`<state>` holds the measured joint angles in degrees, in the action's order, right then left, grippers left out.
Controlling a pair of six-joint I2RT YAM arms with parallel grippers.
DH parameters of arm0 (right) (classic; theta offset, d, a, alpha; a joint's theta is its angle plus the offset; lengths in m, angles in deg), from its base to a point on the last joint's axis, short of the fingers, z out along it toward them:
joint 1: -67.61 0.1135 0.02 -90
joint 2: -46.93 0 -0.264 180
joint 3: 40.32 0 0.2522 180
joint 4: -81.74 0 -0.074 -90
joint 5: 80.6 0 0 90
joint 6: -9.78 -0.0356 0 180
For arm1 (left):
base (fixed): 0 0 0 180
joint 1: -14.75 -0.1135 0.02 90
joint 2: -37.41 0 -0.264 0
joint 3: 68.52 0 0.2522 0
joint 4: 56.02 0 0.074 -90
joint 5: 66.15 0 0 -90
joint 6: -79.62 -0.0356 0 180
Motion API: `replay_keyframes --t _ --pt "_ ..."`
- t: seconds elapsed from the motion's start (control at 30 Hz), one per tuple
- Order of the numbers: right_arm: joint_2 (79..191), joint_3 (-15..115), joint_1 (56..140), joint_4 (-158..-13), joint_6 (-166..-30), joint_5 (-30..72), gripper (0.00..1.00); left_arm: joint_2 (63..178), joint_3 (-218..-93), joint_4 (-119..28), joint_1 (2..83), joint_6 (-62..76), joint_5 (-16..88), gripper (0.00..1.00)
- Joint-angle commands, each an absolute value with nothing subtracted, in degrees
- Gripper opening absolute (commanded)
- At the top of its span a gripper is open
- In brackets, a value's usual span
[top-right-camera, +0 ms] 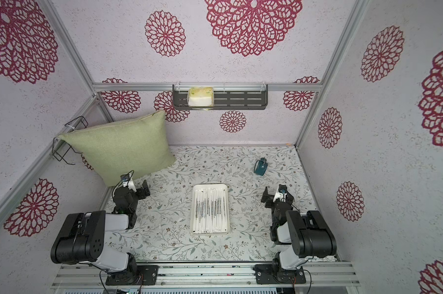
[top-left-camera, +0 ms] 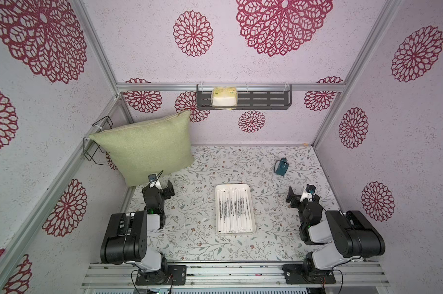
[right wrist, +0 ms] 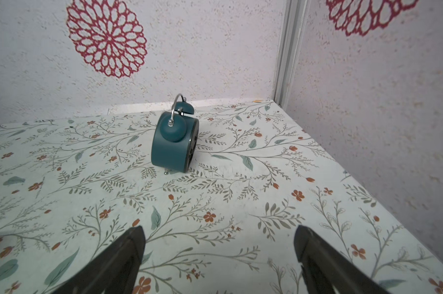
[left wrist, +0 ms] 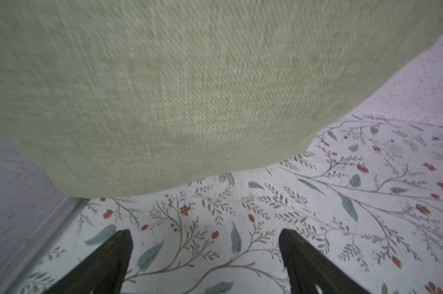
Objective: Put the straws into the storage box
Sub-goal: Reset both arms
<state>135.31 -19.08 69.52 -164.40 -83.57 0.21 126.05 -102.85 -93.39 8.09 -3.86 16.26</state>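
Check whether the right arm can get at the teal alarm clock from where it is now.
Probably yes. The right end effector is open and faces the alarm clock, which stands by itself on the table, with only bare patterned surface between them.

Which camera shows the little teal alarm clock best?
The right wrist view: the alarm clock stands close, bells and handle clear. In both top views the alarm clock is tiny. The left wrist view misses it.
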Motion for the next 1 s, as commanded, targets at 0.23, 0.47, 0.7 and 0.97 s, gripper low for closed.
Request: replay_keyframes --t 0.23,0.47,0.7,0.97 --pt "135.0 -15.9 71.2 -164.1 -81.6 -3.3 0.99 125.7 -104.1 -95.8 6.9 1.6 6.8 0.98" --pt "134.9 -16.0 71.2 -164.1 -81.7 -3.3 0.99 126.2 -105.4 -94.1 8.6 -0.3 4.5 0.98" --pt "134.9 -16.0 71.3 -164.1 -81.7 -3.5 0.99 126.4 -105.7 -93.9 9.1 -0.8 3.7 0.98" --pt "134.9 -15.9 71.3 -164.1 -81.6 -3.5 0.99 126.4 -105.5 -94.2 9.7 -0.4 0.0 0.98"
